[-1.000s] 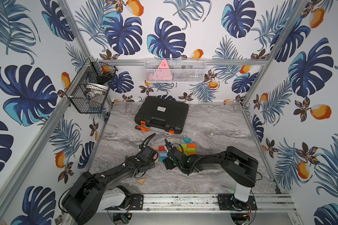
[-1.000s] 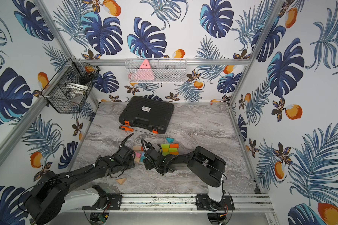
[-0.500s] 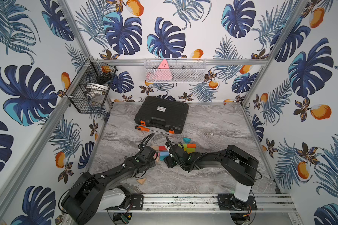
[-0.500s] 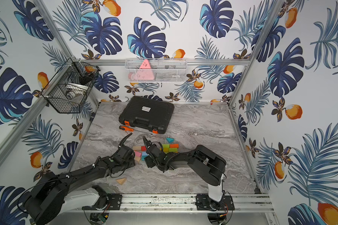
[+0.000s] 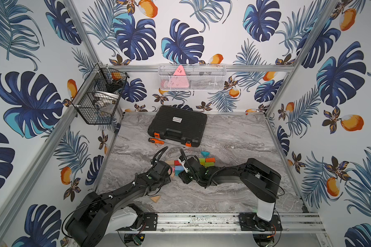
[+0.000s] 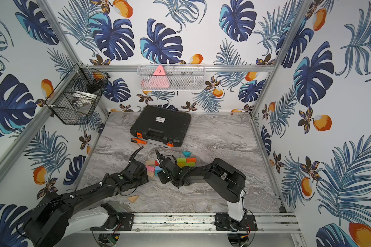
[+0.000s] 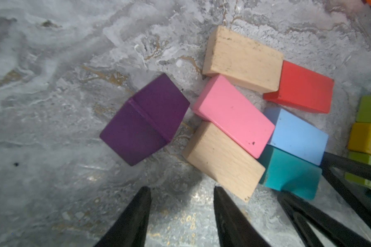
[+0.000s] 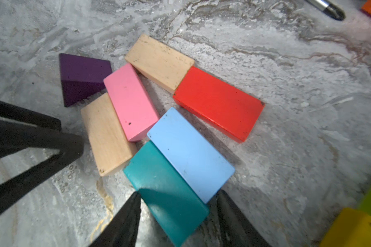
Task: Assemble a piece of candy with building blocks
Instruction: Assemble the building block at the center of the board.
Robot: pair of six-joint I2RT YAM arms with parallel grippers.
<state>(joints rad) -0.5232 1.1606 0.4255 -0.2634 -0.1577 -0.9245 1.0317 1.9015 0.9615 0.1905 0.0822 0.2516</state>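
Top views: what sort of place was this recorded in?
Most likely a purpose-built robot test booth, not a home: an aluminium frame holds leaf-print wall panels around a marble-patterned tabletop, and the left arm and right arm are mounted on a rail along its front edge.

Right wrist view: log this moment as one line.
right fingers: open, straddling teal brick and blue brick ends | left fingers: open, empty, near purple wedge

The white label (image 5: 177,119) on the black case (image 5: 178,130) is illegible.
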